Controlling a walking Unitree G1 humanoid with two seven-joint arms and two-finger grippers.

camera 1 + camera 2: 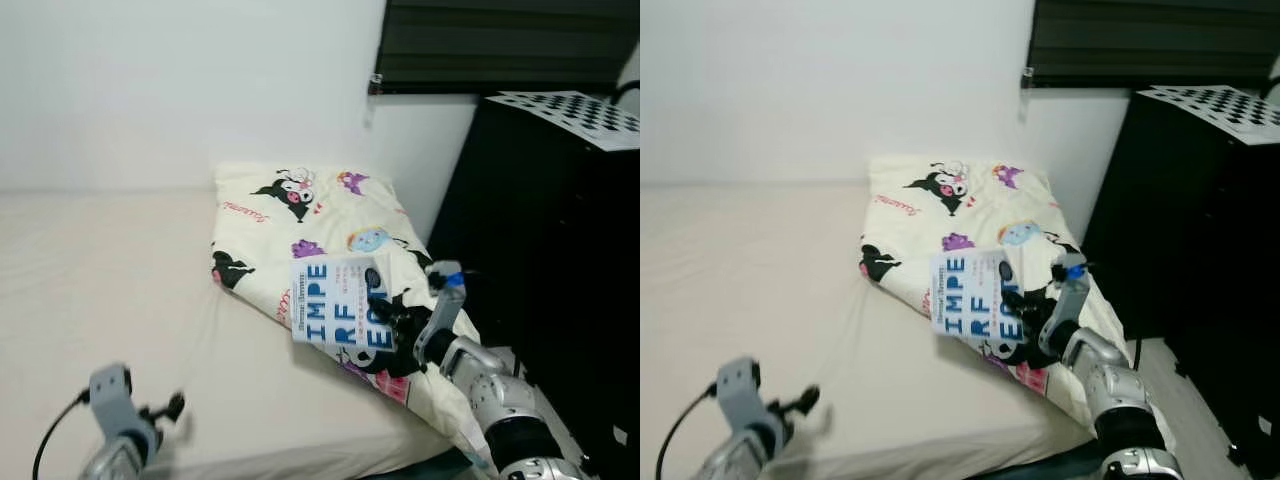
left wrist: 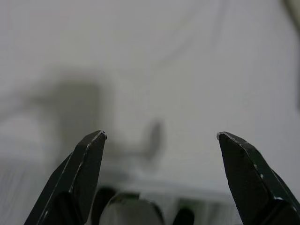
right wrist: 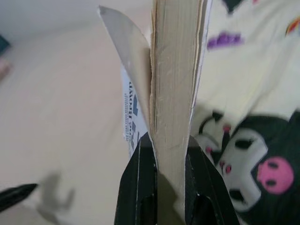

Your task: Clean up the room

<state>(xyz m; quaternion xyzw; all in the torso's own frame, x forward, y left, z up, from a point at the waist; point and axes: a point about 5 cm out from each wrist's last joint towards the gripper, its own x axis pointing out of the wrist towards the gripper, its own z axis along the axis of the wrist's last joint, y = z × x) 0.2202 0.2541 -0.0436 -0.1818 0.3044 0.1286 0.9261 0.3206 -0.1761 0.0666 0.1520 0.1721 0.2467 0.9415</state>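
A white paperback book (image 1: 335,310) with blue block letters is held up above the near corner of the cartoon-print quilt (image 1: 300,225). My right gripper (image 1: 385,325) is shut on the book's (image 3: 176,93) right edge, its black fingers (image 3: 140,187) pinching the page block while the front cover curls away. My left gripper (image 1: 165,410) is low at the front left over the cream bed sheet (image 1: 110,270). Its two fingertips (image 2: 91,150) stand wide apart, open, with only sheet between them.
The bed meets a white wall (image 1: 180,90) at the back. A tall black cabinet (image 1: 550,260) stands close on the right, with a checkered calibration board (image 1: 575,110) on top. A dark window blind (image 1: 500,45) hangs above. A narrow floor gap (image 1: 1160,370) runs between bed and cabinet.
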